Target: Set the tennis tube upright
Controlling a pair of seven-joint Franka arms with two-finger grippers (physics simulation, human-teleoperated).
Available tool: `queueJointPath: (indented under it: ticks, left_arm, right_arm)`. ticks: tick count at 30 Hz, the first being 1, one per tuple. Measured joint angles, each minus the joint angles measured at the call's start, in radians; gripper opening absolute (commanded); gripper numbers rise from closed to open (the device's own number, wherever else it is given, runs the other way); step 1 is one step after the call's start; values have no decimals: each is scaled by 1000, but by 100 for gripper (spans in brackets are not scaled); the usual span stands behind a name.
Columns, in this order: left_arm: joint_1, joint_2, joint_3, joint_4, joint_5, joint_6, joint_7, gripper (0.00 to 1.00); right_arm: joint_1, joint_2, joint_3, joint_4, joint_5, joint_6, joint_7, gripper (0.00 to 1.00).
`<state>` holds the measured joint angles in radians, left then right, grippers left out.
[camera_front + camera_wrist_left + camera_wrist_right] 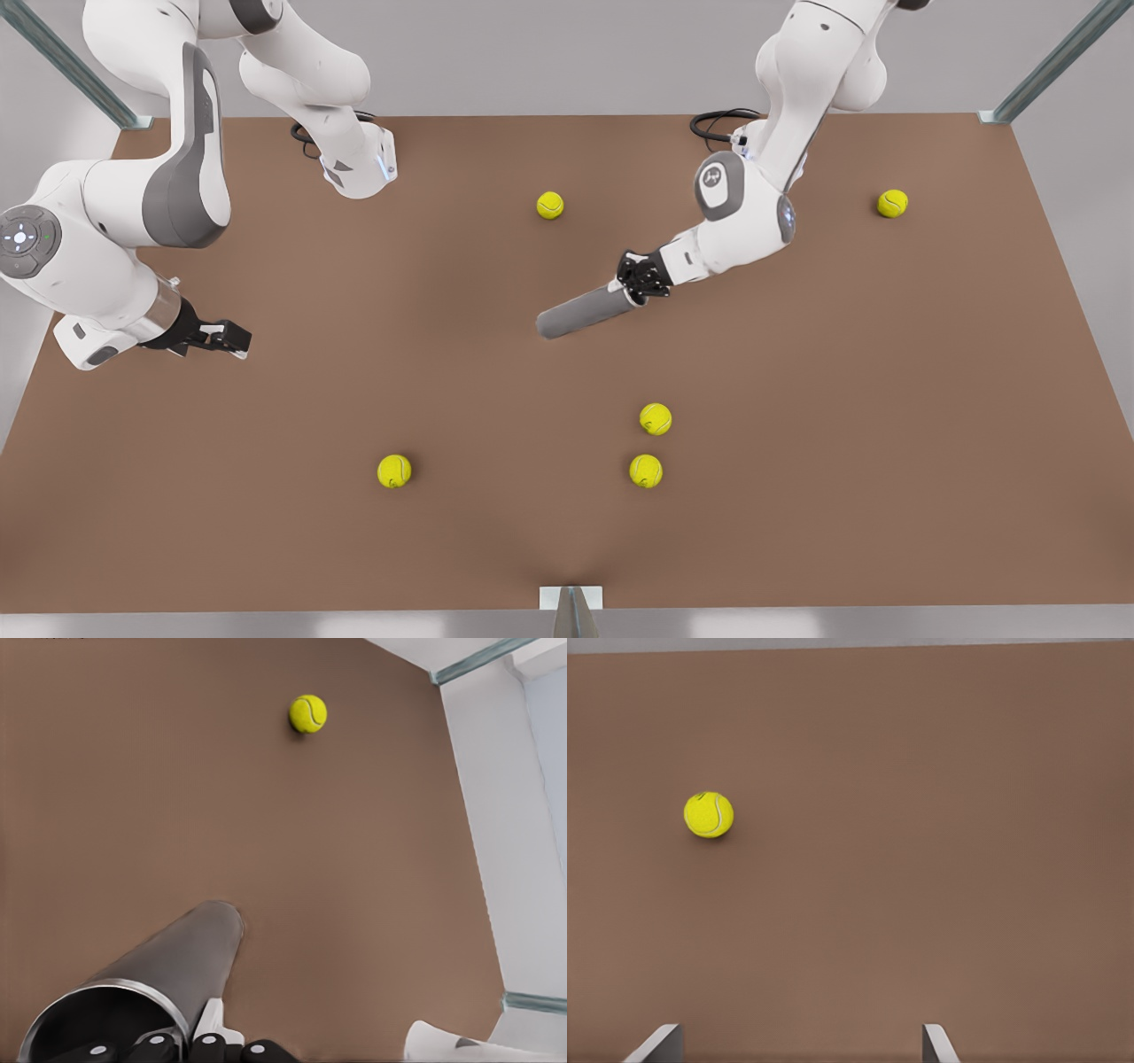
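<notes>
The tennis tube [585, 310] is a grey cylinder near the table's middle, lying slanted with its open silvery-rimmed end toward the front view's right. My left gripper [640, 282] is shut on that rimmed end. In the left wrist view the tennis tube [168, 970] runs away from the gripper [177, 1050], and its far end rests at the table surface. My right gripper [232, 339] waits open above the table at the front view's left, with nothing between its fingertips [660, 1043].
Several yellow tennis balls lie on the brown table [797, 496]: one [550, 205] behind the tube, one [892, 203] at the far right, two [656, 418] [646, 470] in front, one [394, 470] front left. A ball [709, 814] lies beyond the right gripper.
</notes>
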<state>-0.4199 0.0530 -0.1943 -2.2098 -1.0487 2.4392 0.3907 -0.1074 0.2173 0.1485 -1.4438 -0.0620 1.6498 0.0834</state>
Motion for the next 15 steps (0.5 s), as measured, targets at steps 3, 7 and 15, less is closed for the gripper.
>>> queueJointPath:
  ticks: [3, 7, 15]
  left_arm:
    - [-25, -33, 67, 22, 175, -67, -117, 21]
    - [-20, -42, 121, 98, 406, -191, -268, 21]
    - [6, -38, 200, 154, 703, -369, -501, 21]
  right_arm:
    - [0, 0, 0, 0, 0, 0, -2, 100]
    - [0, 10, 0, 6, 1, 4, -5, 100]
    - [2, 11, 1, 4, 12, 14, -9, 100]
